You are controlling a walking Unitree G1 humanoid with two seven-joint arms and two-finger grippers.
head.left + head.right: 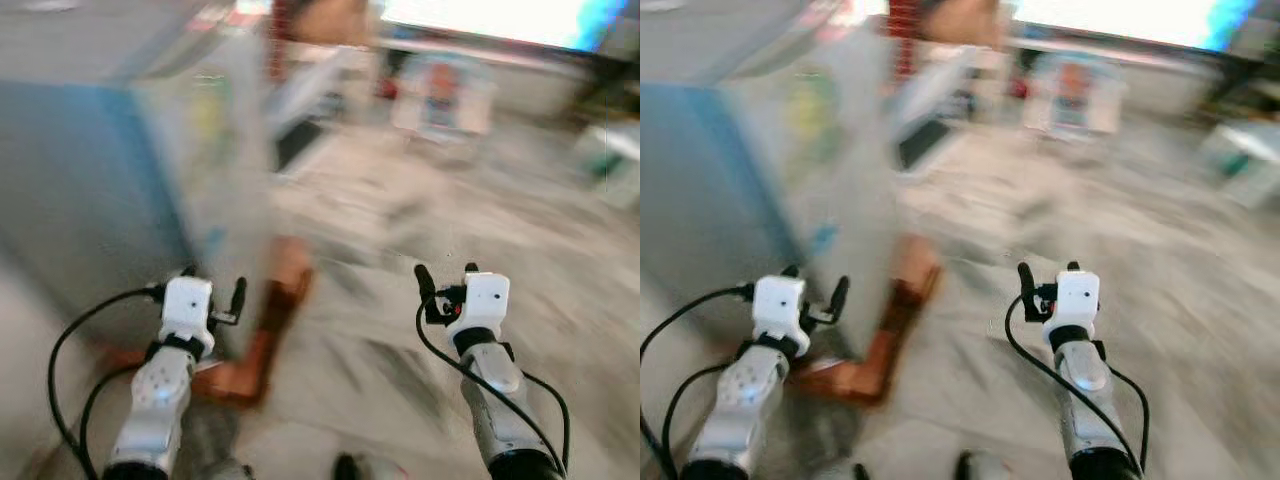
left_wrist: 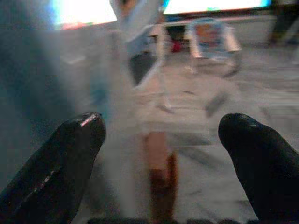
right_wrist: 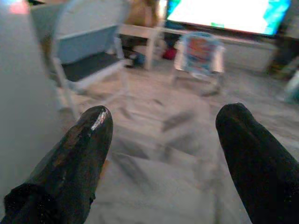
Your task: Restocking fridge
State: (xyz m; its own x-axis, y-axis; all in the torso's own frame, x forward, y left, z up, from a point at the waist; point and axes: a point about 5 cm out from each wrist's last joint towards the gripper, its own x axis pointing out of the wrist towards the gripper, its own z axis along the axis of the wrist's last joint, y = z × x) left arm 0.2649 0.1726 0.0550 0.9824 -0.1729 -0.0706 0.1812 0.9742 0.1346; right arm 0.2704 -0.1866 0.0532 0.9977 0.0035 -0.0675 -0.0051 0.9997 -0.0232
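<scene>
Both claws, left point(image 1: 212, 290) and right point(image 1: 447, 277), gape empty over open floor point(image 1: 420, 380).

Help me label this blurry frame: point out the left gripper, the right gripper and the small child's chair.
left gripper point(image 1: 213, 285), left eye view, between its fingertips.
right gripper point(image 1: 447, 272), left eye view, between its fingertips.
small child's chair point(image 3: 201, 52), right wrist view, on its colourful backrest.
</scene>
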